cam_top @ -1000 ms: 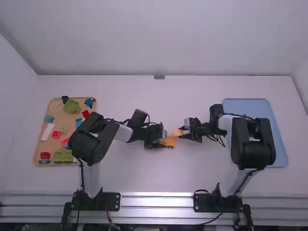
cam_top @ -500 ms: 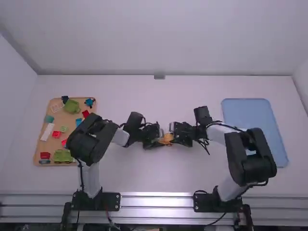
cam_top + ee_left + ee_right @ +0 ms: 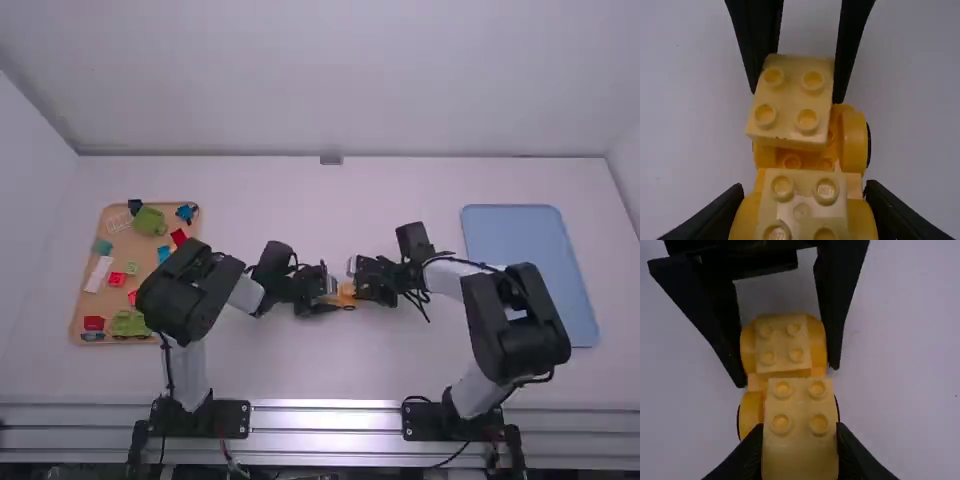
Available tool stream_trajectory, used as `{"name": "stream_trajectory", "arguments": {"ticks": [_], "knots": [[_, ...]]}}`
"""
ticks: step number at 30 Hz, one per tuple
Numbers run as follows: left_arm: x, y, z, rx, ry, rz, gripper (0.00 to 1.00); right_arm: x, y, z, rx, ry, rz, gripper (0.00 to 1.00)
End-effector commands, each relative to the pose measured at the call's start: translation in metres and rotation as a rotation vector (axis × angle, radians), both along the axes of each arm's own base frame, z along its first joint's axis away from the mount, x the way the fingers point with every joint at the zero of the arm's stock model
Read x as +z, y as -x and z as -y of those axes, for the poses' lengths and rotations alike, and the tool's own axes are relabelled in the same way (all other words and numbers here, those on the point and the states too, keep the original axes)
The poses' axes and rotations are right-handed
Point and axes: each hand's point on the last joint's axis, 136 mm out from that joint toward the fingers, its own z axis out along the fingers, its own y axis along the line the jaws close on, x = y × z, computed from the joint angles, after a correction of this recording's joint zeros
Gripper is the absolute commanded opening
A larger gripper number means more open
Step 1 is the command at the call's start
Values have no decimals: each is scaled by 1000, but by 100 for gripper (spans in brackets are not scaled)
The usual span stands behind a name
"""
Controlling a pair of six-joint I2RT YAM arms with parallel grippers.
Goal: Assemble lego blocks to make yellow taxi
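Left gripper (image 3: 329, 299): fingers pinching the sides of the yellow taxi body (image 3: 855, 142), just left of mid-table. Right gripper (image 3: 354, 289): fingers pinching a yellow block (image 3: 800, 452) over the body's three o'clock end; seating cannot be determined. In the high view, bare white table (image 3: 300, 365) extends toward six and toward twelve, up to its far edge. The block-filled tan tray (image 3: 75, 325) stands at nine, well apart; the blue tray (image 3: 525, 250) at three.
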Motion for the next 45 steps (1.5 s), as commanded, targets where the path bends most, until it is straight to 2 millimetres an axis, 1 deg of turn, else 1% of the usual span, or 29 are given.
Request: {"name": "stream_trajectory", "arguments": {"ticks": [1, 5, 8, 13, 17, 18, 20, 22, 24, 26, 29, 35, 40, 45], "knots": [[-42, 14, -23, 71, -136, -89, 46, -1, 0, -1, 14, -2, 0, 22], [-41, 11, -22, 70, -143, -104, 46, -1, 1, -2, 18, -1, 0, 21], [-42, 10, -21, 63, -155, -118, 46, -2, 5, -8, 42, 2, 3, 22], [-42, 8, -20, 61, -166, -146, 43, -8, 9, -14, 68, 64, 27, 18], [-41, 7, -19, 61, -166, -144, 43, -9, 10, -17, 71, 65, 25, 18], [-41, 7, -19, 61, -167, -145, 42, -8, 10, -17, 71, 65, 26, 18], [-42, 8, -19, 60, -167, -147, 43, -8, 10, -16, 71, 65, 28, 26], [-42, 8, -19, 61, -167, -146, 43, -8, 9, -16, 63, 65, 26, 28], [-42, 9, -20, 60, -168, -149, 42, -9, 1, -15, 11, 83, 23, 29], [-43, 10, -20, 61, -168, -150, 42, -10, -2, -14, -5, 92, 31, 29], [-44, 12, -21, 60, -170, -153, 42, -9, -3, -15, 8, 82, 45, 25], [-44, 12, -21, 60, -172, -156, 41, -10, 1, -14, 10, 87, 25, 25], [-44, 12, -21, 60, -170, -153, 41, -5, 12, -19, 87, 52, 18, 24], [-44, 12, -21, 60, -170, -153, 41, -4, 9, -18, 77, 59, 17, 25]]}}
